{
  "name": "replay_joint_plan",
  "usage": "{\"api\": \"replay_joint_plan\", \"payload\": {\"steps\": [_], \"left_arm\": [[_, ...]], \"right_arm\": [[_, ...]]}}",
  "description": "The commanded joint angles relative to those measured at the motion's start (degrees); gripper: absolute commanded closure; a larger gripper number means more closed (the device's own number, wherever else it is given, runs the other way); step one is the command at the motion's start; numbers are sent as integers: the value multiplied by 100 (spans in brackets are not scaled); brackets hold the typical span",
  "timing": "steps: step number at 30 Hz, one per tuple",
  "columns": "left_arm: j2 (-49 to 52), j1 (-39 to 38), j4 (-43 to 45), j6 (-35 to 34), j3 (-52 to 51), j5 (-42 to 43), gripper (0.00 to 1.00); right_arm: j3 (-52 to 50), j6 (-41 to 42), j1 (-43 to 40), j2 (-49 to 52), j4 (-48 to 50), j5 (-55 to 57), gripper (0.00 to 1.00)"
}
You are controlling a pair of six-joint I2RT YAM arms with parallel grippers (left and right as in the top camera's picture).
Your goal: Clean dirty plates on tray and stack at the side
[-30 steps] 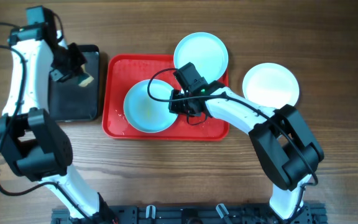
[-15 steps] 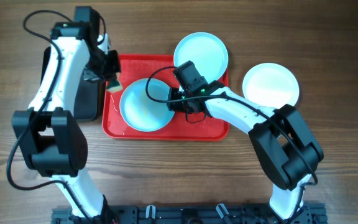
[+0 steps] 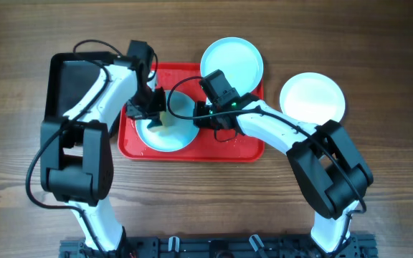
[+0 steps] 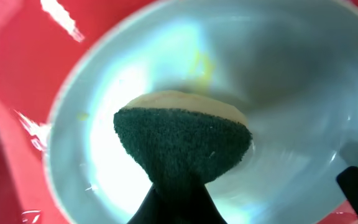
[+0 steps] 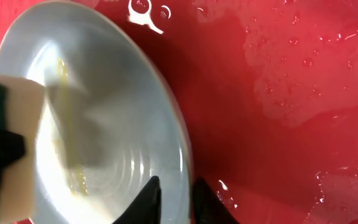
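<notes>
Wooden tabletop (image 3: 378,208), red rectangular plastic tray (image 3: 242,150), pale turquoise round plate (image 3: 181,140) at its left end, left pincer (image 3: 156,115) clamping green-yellow sponge (image 4: 185,146) inside plate, right pincer (image 5: 176,193) pinching plate's rim.

Robot lab bench, two arms (image 3: 278,129), black mounting rail (image 3: 214,247) (wooden tabletop (image 3: 393,43))

Wooden table (image 3: 378,43) filling the overhead view, warm brown boards with grain running left to right, black rectangular tray (image 3: 67,77) toward the table's left side, black rail (image 3: 214,247) along the table's near edge, even bright light
</notes>
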Motion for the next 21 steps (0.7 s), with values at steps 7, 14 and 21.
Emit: {"api": "replay_joint_plan", "payload": {"steps": [7,14,21], "left_arm": [[0,-46,345,-98,-398,258,96],[0,-63,433,-48,-492,452,96],[0,-83,938,-50,-962,-24,96]], "right_arm": [[131,-79,-160,229,-81,-376,92],[133,-98,-304,474,74,-890,96],[133,-155,-332,522,173,-1038,96]]}}
